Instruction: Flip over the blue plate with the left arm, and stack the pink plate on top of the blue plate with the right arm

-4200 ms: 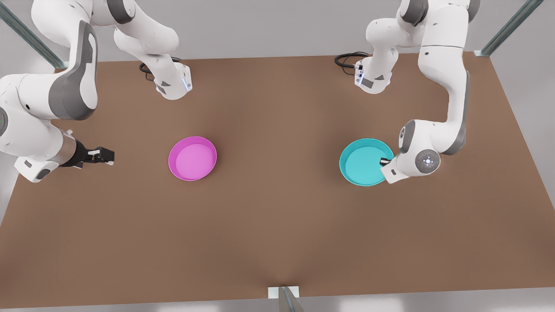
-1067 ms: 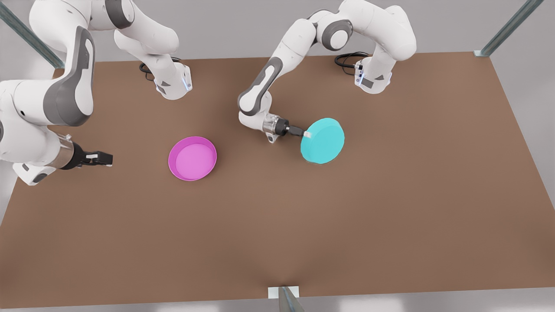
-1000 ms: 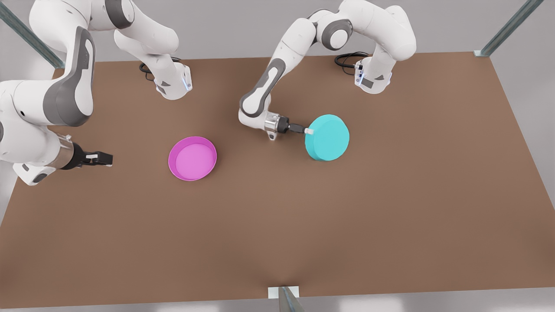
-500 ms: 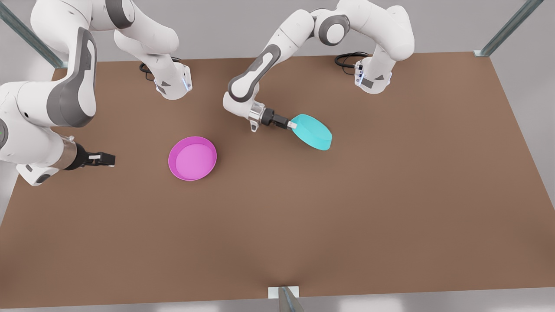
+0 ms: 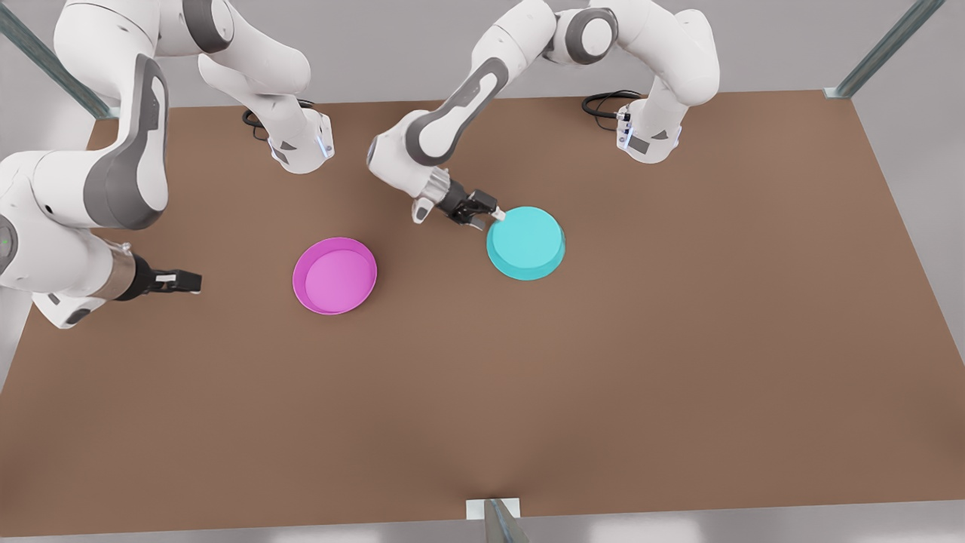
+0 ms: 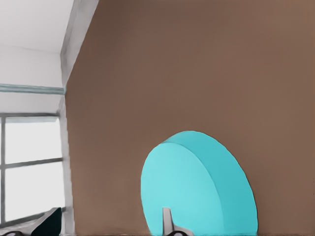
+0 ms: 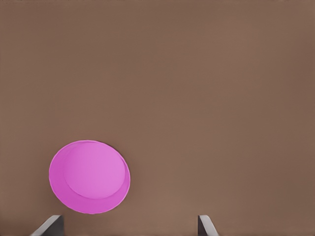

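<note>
If the left gripper [image 5: 494, 216], open beside the upturned blue plate's rim, knocks it when moving away, the plate could skid away from the pink plate [image 5: 335, 274], while the right gripper [image 5: 183, 281] waits spread at the far left.

The blue plate [image 5: 525, 243] lies upside down on the table [image 5: 678, 339], near its middle. The pink plate [image 5: 335, 275] lies rim up on the table, well apart from it toward the front view's left. The left gripper [image 5: 487, 216] is at the blue plate's rim, on the side toward the pink plate. The right gripper [image 5: 181, 282] hangs above the table at the front view's left, apart from the pink plate, which lies between the two grippers.
</note>
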